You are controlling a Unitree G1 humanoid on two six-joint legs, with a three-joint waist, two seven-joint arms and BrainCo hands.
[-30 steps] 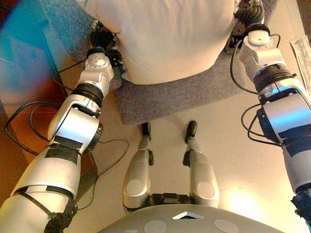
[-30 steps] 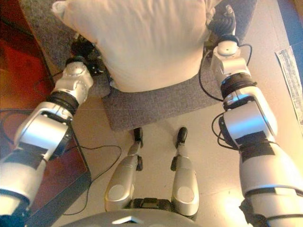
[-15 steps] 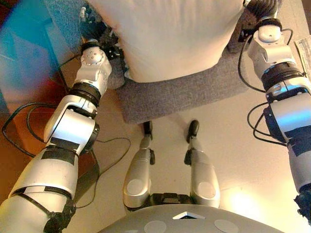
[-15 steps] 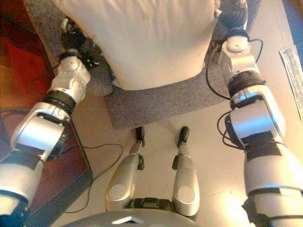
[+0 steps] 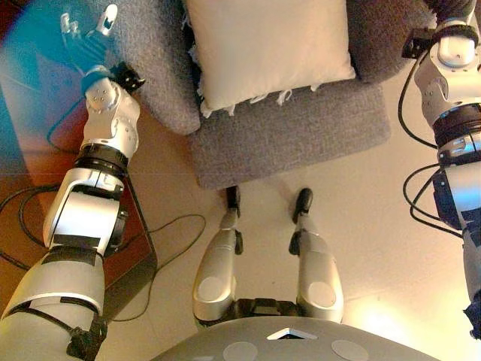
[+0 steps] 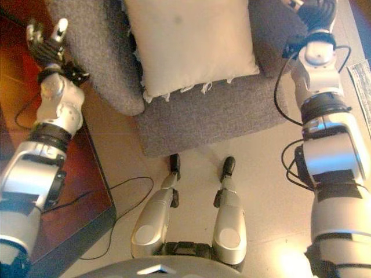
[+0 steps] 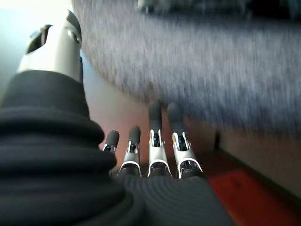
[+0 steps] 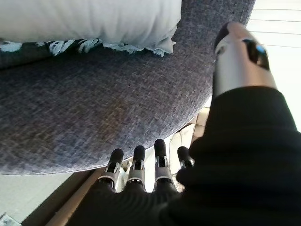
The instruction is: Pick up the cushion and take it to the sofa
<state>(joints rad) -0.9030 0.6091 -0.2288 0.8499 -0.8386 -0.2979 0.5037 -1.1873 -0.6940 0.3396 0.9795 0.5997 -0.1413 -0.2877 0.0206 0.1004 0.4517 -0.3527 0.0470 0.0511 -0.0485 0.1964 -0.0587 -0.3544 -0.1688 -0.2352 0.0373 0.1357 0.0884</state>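
The cream cushion [image 5: 267, 47] with a fringed edge lies on the seat of the grey sofa [image 5: 293, 139], free of both hands. It also shows in the right wrist view [image 8: 89, 21]. My left hand [image 5: 89, 39] is open and empty, out past the sofa's left armrest [image 5: 154, 60]; its fingers [image 7: 160, 141] are straight. My right hand [image 6: 316, 14] is open and empty beside the right armrest [image 6: 278, 35]; its fingers [image 8: 146, 162] are straight beside the armrest's grey side [image 8: 108, 117].
A dark red wooden surface with a dark edge [image 6: 98, 174] stands to the left of the sofa. A flat white packet [image 6: 359, 87] lies on the pale floor at the right.
Both hands have let go of the cushion and moved outward and up, past the armrests. The cushion has dropped onto the sofa seat. The camera has hardly moved.
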